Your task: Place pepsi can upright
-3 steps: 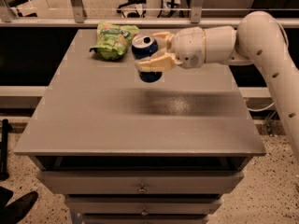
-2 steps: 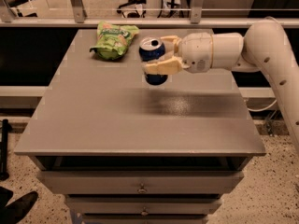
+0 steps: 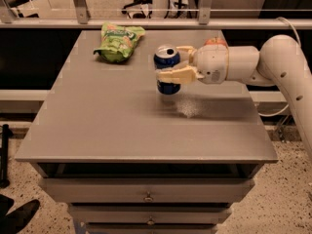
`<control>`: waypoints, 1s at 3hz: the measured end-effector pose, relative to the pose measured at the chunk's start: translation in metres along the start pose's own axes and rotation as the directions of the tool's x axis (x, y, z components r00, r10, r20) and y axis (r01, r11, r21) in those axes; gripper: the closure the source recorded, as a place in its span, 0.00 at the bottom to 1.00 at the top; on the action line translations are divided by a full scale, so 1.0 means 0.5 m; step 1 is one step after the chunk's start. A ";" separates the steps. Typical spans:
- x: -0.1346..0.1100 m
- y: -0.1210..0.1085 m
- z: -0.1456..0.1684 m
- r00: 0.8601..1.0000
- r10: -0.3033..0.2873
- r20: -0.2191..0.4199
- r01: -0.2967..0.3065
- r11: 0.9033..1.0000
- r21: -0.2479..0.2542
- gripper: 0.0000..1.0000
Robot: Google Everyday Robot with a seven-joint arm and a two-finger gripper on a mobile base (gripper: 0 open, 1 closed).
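Grey drawer table (image 3: 97,126), speckled floor (image 3: 292,199) — perhaps a railing (image 3: 146,24) behind; pincer (image 3: 169,62) over tabletop.

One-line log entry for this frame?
phase: placing | tool: opening around pepsi can, over table, right of centre | pepsi can: upright, touchdown unclear | green snack bag: far left, apart

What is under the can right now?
Only bare table shows beneath the can, which the gripper is releasing upright near the table's centre. The can's base is visible, but contact cannot be told.

Matt grey table (image 3: 122,126), shiny metal
Smooth cream plastic gripper (image 3: 168,62), far right, opens around the glossy pepsi can (image 3: 167,86).
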State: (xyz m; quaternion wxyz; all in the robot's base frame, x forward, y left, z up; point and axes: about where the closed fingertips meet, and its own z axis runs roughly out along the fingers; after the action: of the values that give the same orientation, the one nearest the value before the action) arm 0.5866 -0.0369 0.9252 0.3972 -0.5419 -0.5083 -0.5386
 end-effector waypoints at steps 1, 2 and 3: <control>-0.023 0.003 -0.016 1.000 0.012 -0.018 -0.012 1.000 -0.005 0.66; -0.042 0.007 -0.028 0.999 0.020 -0.029 -0.020 1.000 -0.008 0.42; -0.056 0.012 -0.036 0.999 0.032 -0.033 -0.032 0.999 -0.016 0.18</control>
State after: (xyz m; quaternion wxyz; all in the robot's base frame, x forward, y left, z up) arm 0.5923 -0.0588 0.9000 0.4098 -0.5442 -0.4886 -0.5451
